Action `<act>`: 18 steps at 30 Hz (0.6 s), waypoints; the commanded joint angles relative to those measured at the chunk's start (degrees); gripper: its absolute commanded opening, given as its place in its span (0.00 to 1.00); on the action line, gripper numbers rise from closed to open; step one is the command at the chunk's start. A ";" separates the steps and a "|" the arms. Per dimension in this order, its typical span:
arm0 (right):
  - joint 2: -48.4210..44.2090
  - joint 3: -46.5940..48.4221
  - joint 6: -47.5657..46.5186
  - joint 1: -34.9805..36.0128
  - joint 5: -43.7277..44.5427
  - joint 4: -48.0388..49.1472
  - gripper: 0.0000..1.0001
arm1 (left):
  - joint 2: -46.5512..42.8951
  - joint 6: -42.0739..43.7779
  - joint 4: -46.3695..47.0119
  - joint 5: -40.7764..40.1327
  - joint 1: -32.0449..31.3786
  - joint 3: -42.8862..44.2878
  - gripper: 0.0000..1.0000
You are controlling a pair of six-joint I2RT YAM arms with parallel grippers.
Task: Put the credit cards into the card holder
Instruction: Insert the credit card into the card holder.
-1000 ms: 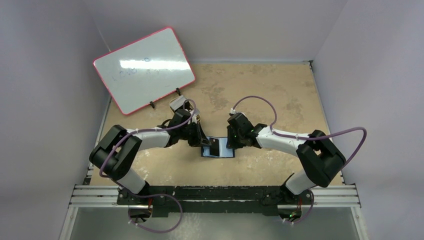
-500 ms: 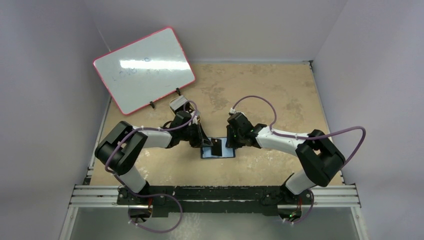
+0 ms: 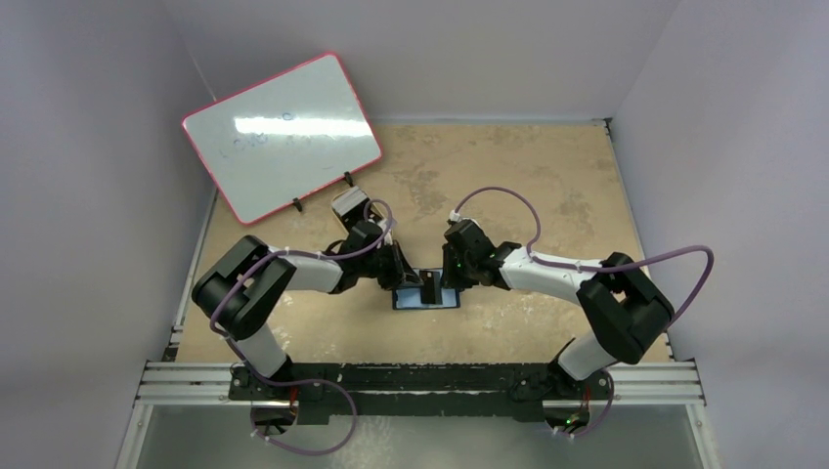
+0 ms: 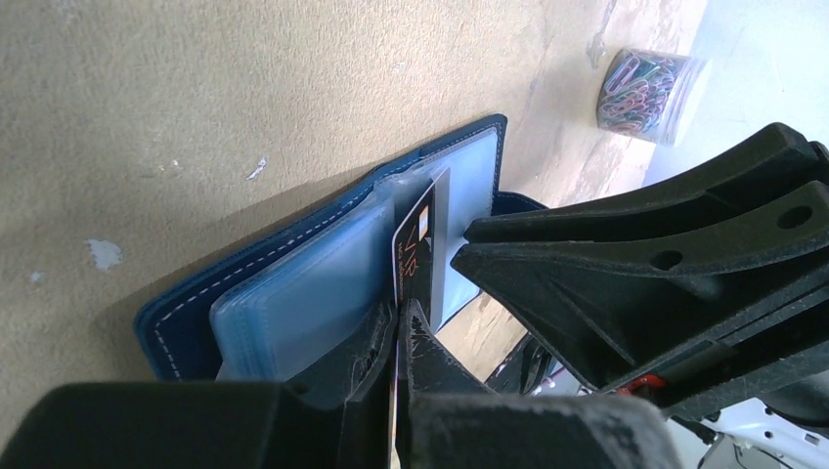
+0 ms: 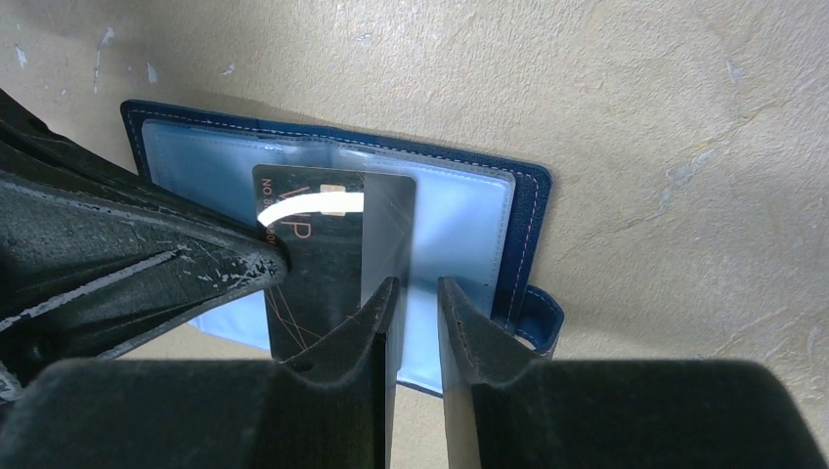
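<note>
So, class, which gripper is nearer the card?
Left. The left gripper is shut on the card, pinching its edge. The right gripper is nearly shut just beside the card, over the wallet pockets.

Right half of the card holder (image 4: 293,293) hidden behind the right gripper (image 4: 464,244) at centre right, credit card (image 4: 422,244) lower end buried between the left gripper (image 4: 399,318) fingers, whiteboard (image 3: 282,135) writing upper left too faint to read

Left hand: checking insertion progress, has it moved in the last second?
Yes: the left hand shifted slightly right, away from the whiteboard, over the card holder.
</note>
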 commanded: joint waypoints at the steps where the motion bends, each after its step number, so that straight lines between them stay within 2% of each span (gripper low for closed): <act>1: -0.69 -0.29 0.80 -0.24 0.53 -0.66 0.23 | 0.42 -0.76 0.66 -4.13 -1.57 0.07 0.00; 6: -5.66 0.50 1.36 -0.27 1.52 -2.81 0.28 | 0.54 -0.28 -0.70 -5.51 -1.84 0.89 0.00; 11: -7.44 -1.08 1.94 -0.75 2.06 -3.09 0.35 | 0.09 0.26 -1.99 -5.69 -1.89 1.89 0.09; 18: -7.56 -3.09 2.63 -0.93 3.40 -3.15 0.34 | -3.42 4.47 -10.82 -9.01 -2.30 4.86 0.16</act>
